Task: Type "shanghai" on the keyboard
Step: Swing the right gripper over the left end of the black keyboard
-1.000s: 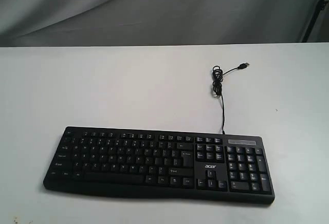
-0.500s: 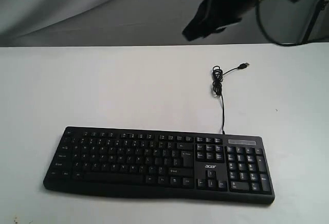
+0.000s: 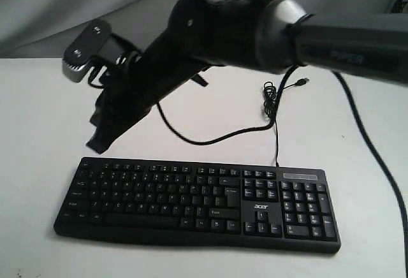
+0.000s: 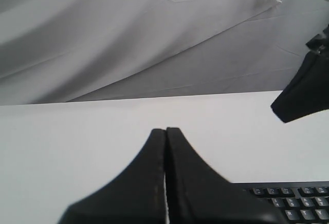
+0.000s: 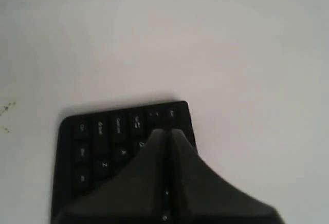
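The black keyboard [image 3: 191, 201] lies flat near the table's front edge, with its number pad to the right. My right arm reaches across from the right, and my right gripper [image 3: 95, 145] hangs well above the keyboard's far left corner. In the right wrist view the right gripper [image 5: 165, 130] is shut and empty, over the left-end keys of the keyboard [image 5: 103, 142] near Tab and Caps Lock. My left gripper [image 4: 165, 129] is shut and empty above bare table. A corner of the keyboard [image 4: 298, 203] lies beside it. The left gripper is out of the exterior view.
The keyboard's thin USB cable [image 3: 275, 109] runs back to a coil and a loose plug [image 3: 305, 81]. A black arm cable [image 3: 210, 139] sags low over the table behind the keyboard. The right arm's bulk [image 3: 255, 29] spans the scene. Grey cloth hangs behind the white table [image 3: 38, 112].
The right arm came in from the top right, swept across to the left and dropped toward the keyboard's left end. The keyboard and its cable have not moved.
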`<action>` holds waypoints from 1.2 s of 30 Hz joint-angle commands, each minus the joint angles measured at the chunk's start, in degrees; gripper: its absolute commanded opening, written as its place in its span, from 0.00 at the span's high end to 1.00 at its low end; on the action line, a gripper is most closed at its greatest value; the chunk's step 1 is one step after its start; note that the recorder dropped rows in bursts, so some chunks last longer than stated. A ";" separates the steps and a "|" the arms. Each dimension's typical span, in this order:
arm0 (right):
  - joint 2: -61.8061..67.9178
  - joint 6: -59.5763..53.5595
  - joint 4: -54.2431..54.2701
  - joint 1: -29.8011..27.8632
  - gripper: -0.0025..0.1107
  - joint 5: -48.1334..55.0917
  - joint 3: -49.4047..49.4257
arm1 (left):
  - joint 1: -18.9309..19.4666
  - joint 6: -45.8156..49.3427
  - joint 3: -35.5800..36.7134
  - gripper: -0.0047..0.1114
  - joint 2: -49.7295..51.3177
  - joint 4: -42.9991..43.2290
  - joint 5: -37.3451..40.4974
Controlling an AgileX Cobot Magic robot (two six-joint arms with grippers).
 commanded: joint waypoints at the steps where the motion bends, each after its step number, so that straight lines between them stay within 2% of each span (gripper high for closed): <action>1: 1.31 0.49 0.08 2.68 0.98 -2.77 0.02 | -0.37 -0.15 0.10 0.96 -0.14 -0.11 -0.31; 10: 5.59 6.87 -5.80 3.56 0.98 -3.80 0.02 | -0.37 -0.15 0.10 0.96 -0.14 -0.11 -0.31; 36: 11.52 7.55 -7.93 6.30 0.98 -4.30 -0.35 | -0.37 -0.15 0.10 0.96 -0.14 -0.11 -0.31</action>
